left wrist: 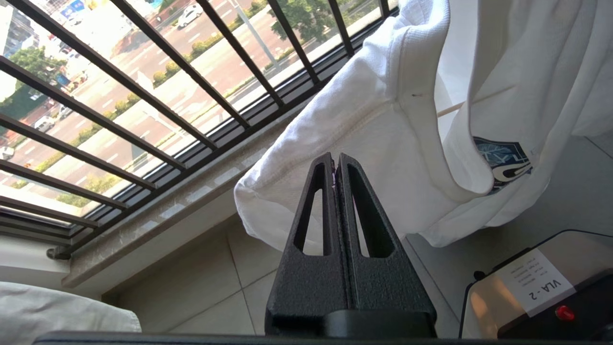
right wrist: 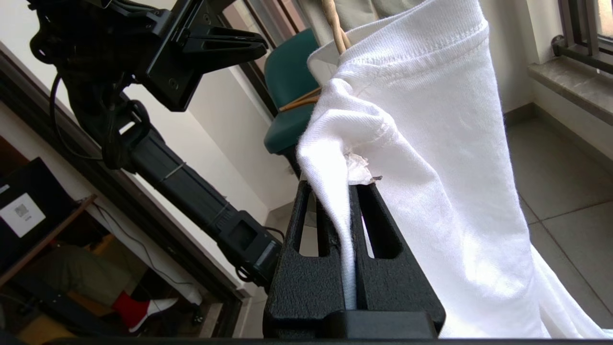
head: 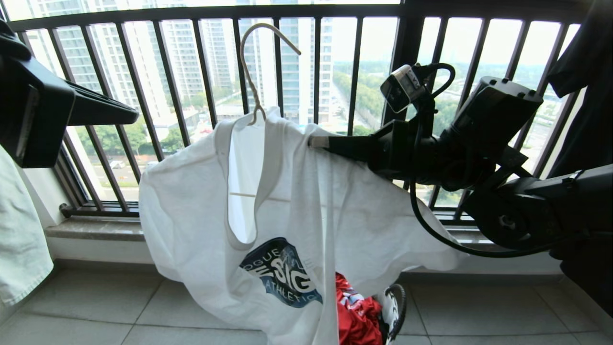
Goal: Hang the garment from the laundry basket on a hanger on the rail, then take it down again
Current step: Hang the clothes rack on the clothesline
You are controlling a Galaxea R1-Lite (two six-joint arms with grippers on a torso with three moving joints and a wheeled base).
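The garment (head: 201, 201), a white T-shirt with a blue chest logo, hangs on the cream wire hanger (head: 261, 24) in front of the black railing. The hanger's hook stands free in the air. My right gripper (head: 318, 141) is shut on the garment's shoulder fabric (right wrist: 431, 120), which runs down between its fingers (right wrist: 335, 184); the hanger's neck (right wrist: 335, 24) shows above. My left gripper (head: 134, 116) is at the upper left, shut and empty, away from the garment's sleeve (left wrist: 383, 134). The laundry basket (head: 389, 311) sits on the floor below the shirt's hem. The rail is out of view.
A red garment (head: 357, 311) lies in the basket. The black railing (head: 354, 72) and stone sill (head: 96, 230) run behind. A pale garment (head: 19, 239) hangs at the left and a dark one (head: 589, 72) at the right. A green chair (right wrist: 287, 96) stands beyond the shirt.
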